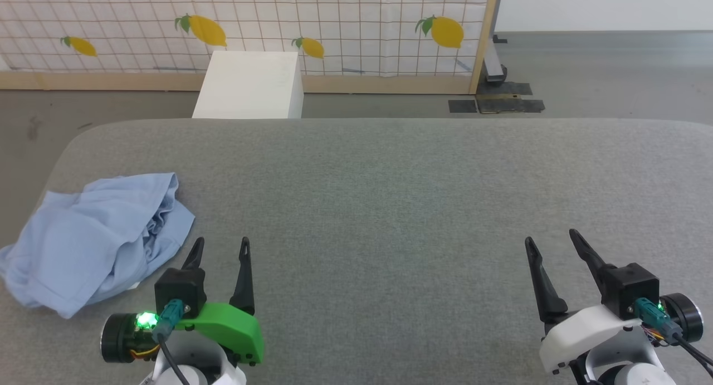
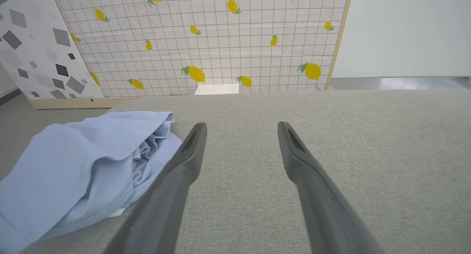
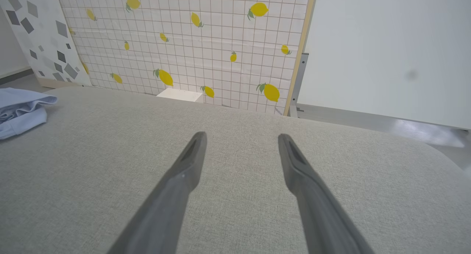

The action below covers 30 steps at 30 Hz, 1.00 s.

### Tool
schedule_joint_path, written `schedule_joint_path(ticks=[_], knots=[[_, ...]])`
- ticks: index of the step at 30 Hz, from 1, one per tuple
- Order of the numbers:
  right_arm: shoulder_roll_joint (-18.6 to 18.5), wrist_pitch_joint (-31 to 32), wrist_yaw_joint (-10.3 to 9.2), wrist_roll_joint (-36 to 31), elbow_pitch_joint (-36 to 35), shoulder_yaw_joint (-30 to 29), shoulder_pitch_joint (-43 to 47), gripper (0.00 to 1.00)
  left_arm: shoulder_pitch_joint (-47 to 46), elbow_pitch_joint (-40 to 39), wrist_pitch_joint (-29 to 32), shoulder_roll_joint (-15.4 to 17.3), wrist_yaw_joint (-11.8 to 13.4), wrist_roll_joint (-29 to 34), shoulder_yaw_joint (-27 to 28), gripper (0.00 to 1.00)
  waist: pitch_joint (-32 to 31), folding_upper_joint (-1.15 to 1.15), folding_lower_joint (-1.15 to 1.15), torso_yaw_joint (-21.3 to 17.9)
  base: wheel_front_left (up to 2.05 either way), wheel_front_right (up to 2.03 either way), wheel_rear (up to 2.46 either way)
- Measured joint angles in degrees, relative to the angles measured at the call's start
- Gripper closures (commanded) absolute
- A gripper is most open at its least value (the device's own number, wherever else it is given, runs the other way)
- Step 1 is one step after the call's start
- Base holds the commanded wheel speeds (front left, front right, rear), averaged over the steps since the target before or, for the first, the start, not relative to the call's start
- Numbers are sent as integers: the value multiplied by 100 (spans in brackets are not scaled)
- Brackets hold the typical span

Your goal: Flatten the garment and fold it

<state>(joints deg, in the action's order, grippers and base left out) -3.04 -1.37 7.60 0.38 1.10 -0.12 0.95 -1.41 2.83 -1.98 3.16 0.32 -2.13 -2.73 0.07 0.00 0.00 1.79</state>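
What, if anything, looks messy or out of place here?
The light blue shirt lies crumpled in a heap near the left edge of the grey table, its cloth bunched into folds. The left gripper and the right gripper are open and empty.

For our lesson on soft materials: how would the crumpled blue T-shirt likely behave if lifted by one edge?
The garment would probably sag limply, since it lies bunched in soft folds. Pushed, it likely wrinkles and drags on the grey surface rather than rolling.

garment (image 1: 92, 243) on table (image 1: 390, 195), left | box (image 1: 249, 85) behind table
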Motion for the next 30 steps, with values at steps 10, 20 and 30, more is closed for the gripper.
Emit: schedule_joint_path(ticks=[10, 20, 30], knots=[[0, -94, 0, 2, 49, 8, -3, 0, -87, 120, -121, 5, 85, -99, -98, 0, 6, 0, 0, 289, 0, 0, 0], [1, -176, 0, 3, 107, 41, -7, 0, -118, 212, -237, 35, 167, -198, -175, 0, 1, 0, 0, 653, 0, 0, 0], [1, -238, 0, 3, 160, 90, -88, 0, -135, 233, -361, 87, 245, -309, -186, 0, -9, 0, 0, 1053, 0, 0, 0]])
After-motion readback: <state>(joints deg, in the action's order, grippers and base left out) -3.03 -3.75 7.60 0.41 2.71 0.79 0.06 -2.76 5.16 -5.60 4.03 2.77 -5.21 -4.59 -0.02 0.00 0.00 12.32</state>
